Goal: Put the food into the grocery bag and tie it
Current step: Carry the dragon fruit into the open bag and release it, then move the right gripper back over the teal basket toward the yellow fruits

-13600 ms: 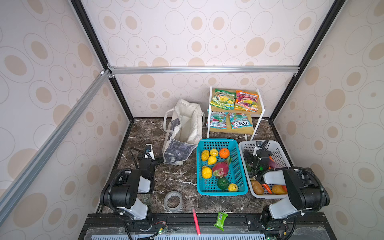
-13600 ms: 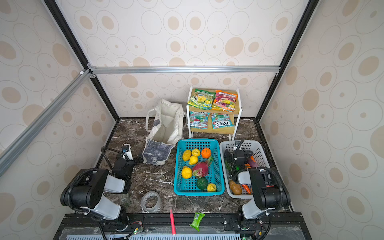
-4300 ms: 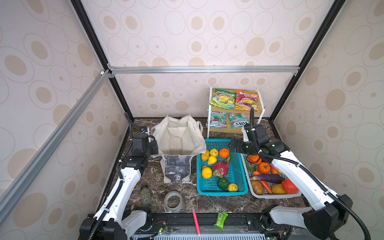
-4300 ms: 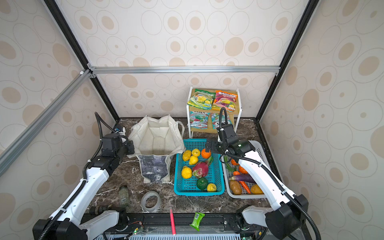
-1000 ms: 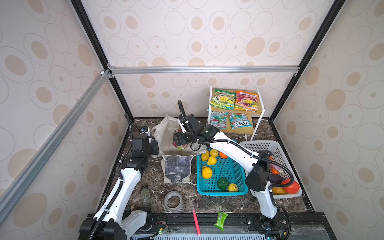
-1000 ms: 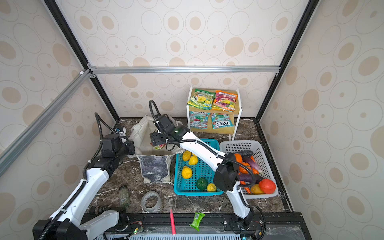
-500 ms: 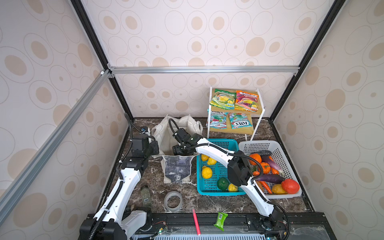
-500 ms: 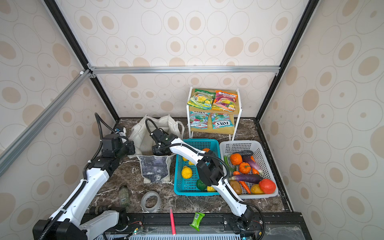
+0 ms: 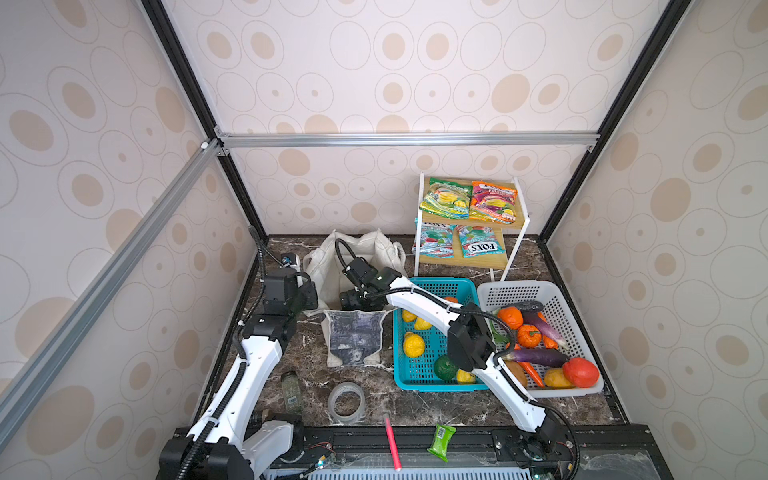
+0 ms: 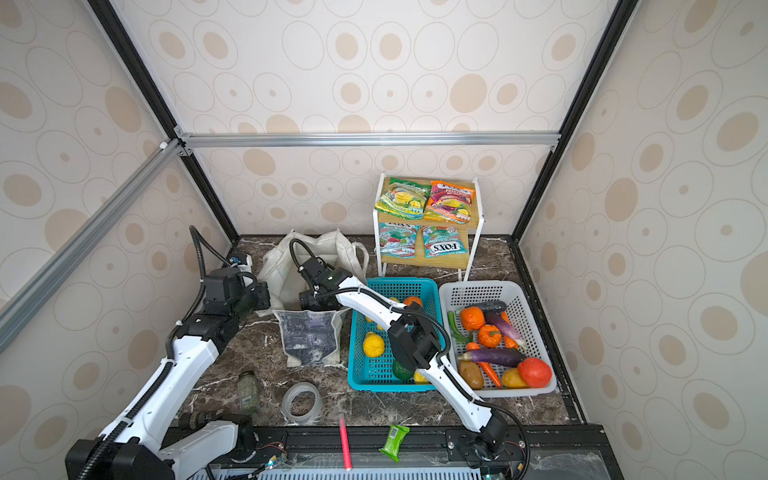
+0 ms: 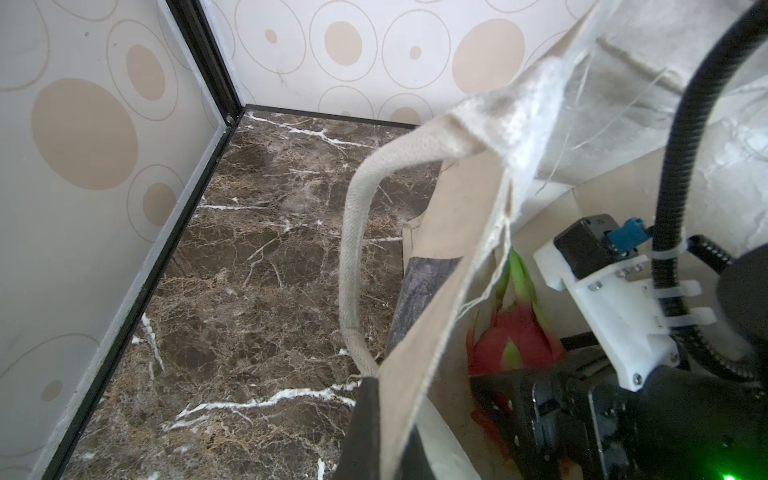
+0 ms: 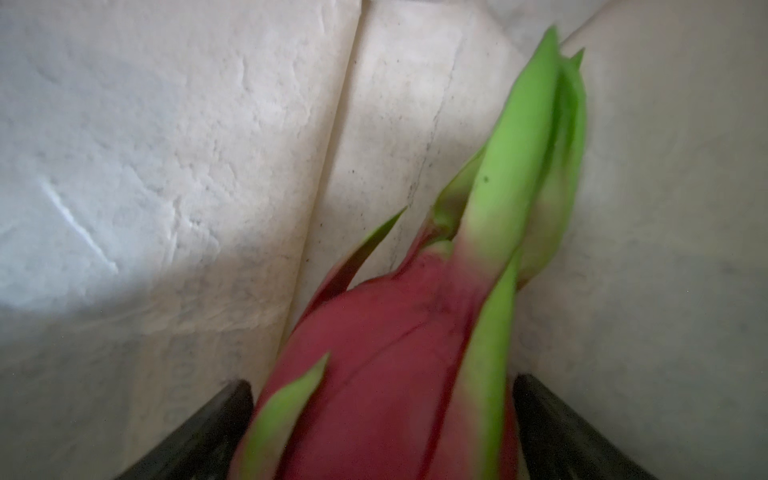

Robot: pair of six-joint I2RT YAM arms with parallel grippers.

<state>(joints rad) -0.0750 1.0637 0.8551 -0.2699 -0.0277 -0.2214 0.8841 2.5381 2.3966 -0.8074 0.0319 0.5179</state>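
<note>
In both top views the grocery bag [image 9: 354, 338] [image 10: 309, 336] is seen standing open on the marble tabletop [image 9: 309, 361], just left of the teal basket [image 9: 436, 384]. Its left rim is pinched by the left gripper [image 9: 309, 297] [image 10: 262, 297], whose jaws are pressed together on the canvas. The right gripper [image 9: 353, 300] [image 10: 311, 300] is lowered into the bag's mouth, and its fingertips are hidden there. Yellow fruits [image 9: 413, 345] are seen in the teal basket. Eggplants [image 9: 536, 356] and round red and orange vegetables are heaped in the white basket [image 9: 511, 291]. The green and orange snack packets [image 9: 446, 203] are laid on the top shelf of the rack [image 9: 478, 262].

In the left wrist view the canvas rim is clamped against a dark finger [image 11: 360, 424]. A cream handle [image 11: 353, 232] is looped outside the bag. The pink dragon fruit [image 11: 513, 340] is seen inside the bag, just beside the right gripper's black body.

In the right wrist view the dragon fruit [image 12: 395, 365] is framed by two dark fingers [image 12: 224, 419] that are spread wide apart, with pale canvas walls behind it. The fruit is blurred, and whether it is pressed by the pads cannot be told.
</note>
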